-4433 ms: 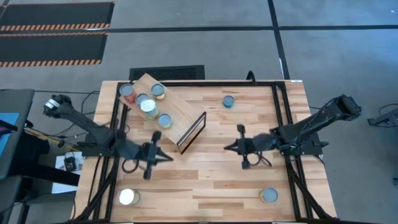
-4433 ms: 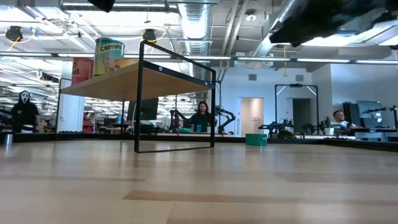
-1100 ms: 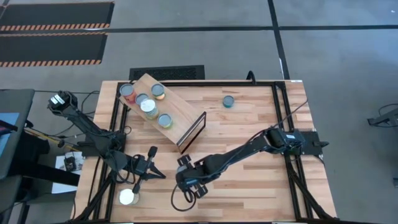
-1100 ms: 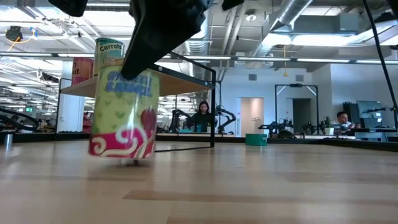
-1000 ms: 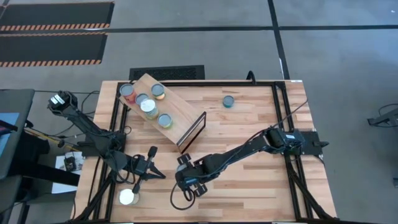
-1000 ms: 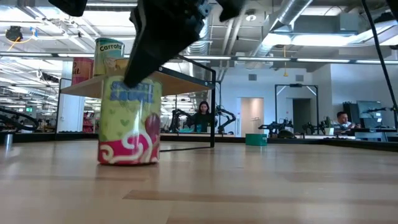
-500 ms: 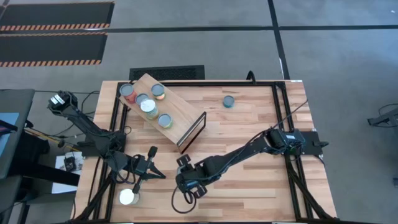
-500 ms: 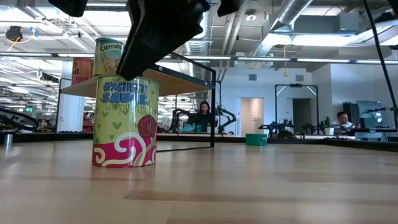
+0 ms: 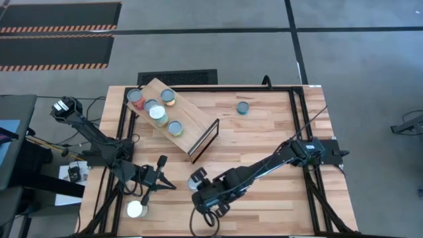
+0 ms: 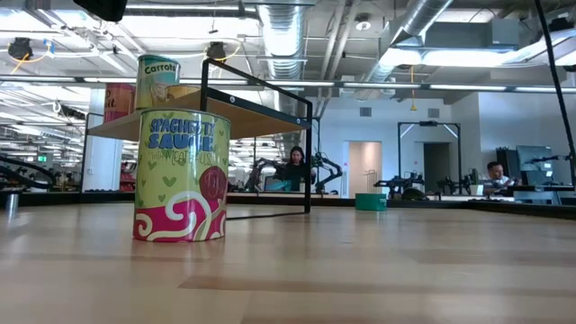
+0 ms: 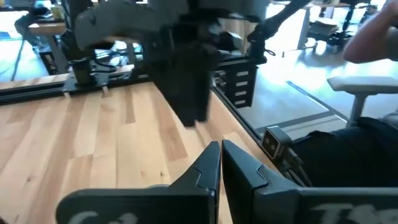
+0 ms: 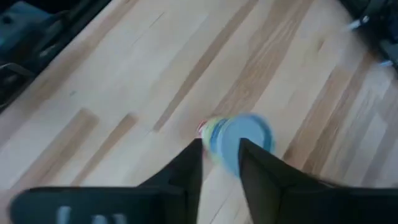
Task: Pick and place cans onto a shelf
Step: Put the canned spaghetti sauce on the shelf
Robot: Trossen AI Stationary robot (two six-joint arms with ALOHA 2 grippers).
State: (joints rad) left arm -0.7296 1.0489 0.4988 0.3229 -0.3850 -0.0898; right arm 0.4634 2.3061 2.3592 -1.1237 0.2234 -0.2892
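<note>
The spaghetti sauce can (image 10: 182,175) stands upright on the counter (image 9: 264,139), well short of the shelf (image 9: 177,125). The right pincer (image 12: 219,163) hangs just above it, fingers apart and holding nothing. The left pincer (image 11: 220,163) is shut and empty near a white-lidded can (image 9: 136,209). Risk: a careless right-arm move could clip and topple the sauce can.
</note>
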